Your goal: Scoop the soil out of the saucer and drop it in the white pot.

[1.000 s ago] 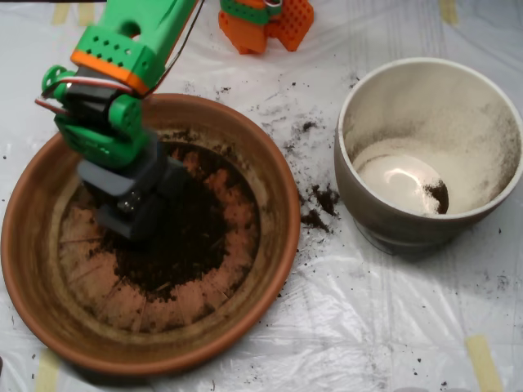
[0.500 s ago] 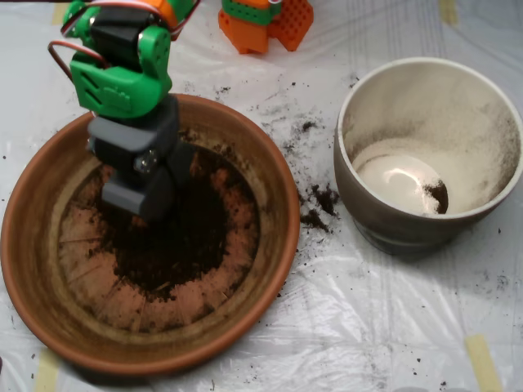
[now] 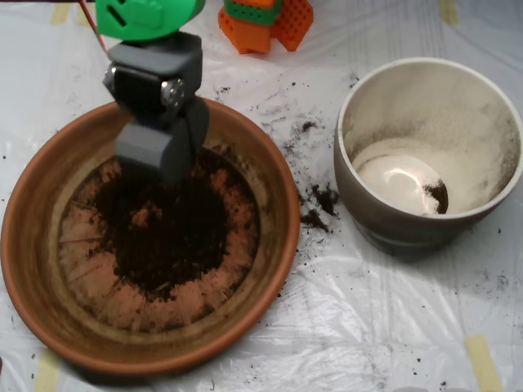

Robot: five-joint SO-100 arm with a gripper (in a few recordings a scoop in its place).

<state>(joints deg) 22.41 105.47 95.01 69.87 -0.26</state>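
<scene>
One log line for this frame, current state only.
scoop: above saucer's far side | soil: mostly in saucer | white pot: small clump inside | spill: plastic sheet

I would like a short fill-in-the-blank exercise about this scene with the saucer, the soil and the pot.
1. Most of the soil lies in the terracotta ____.
2. The grey scoop is above the ____ part of the saucer.
3. The white pot stands to the ____ of the saucer.
4. Loose crumbs lie on the plastic sheet ____ the saucer and the pot.

Missing words: saucer; upper; right; between
</scene>
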